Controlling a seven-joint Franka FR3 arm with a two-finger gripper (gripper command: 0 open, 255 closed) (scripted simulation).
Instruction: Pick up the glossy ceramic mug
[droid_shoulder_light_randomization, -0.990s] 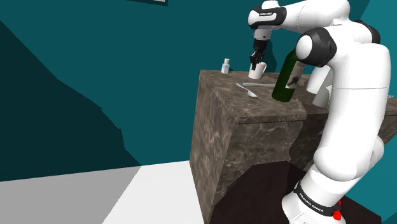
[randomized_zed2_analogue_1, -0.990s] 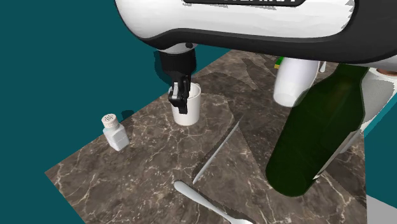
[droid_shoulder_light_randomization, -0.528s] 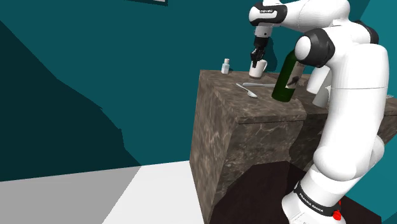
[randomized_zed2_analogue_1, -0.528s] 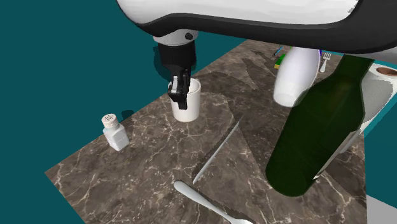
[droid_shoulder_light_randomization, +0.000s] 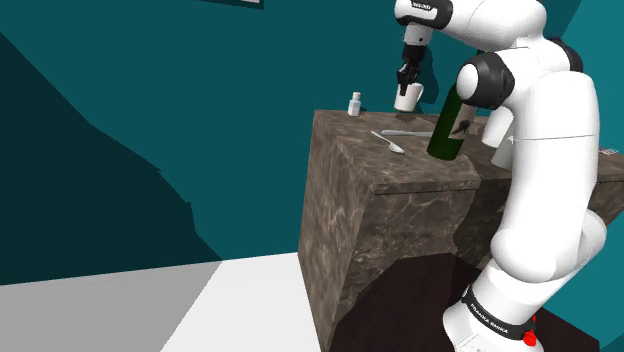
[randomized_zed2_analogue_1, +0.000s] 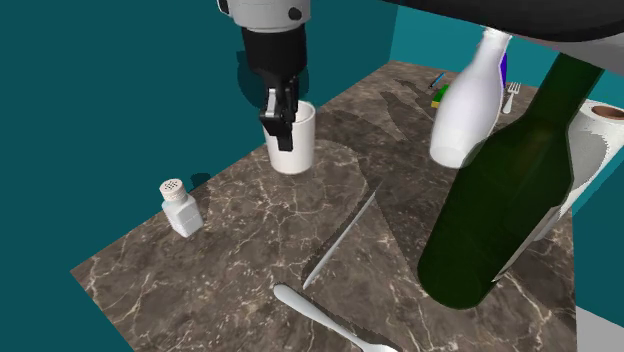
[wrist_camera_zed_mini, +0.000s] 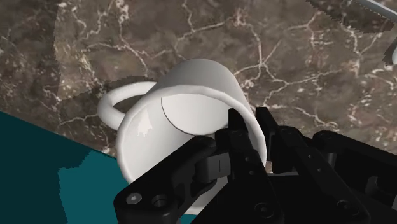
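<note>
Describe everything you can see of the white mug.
The mug is plain white and glossy, a straight-sided cylinder with one loop handle and an empty inside. It is near upright, mouth up. The jaws of the gripper clasp its wall at the rim, one inside, one outside. It appears to hang just above the dark veined counter, near its edge; nothing else touches it.

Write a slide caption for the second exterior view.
Black pincer shut on the rim of a white mug over a marbled counter, with a shaker, knife and green bottle nearby.
</note>
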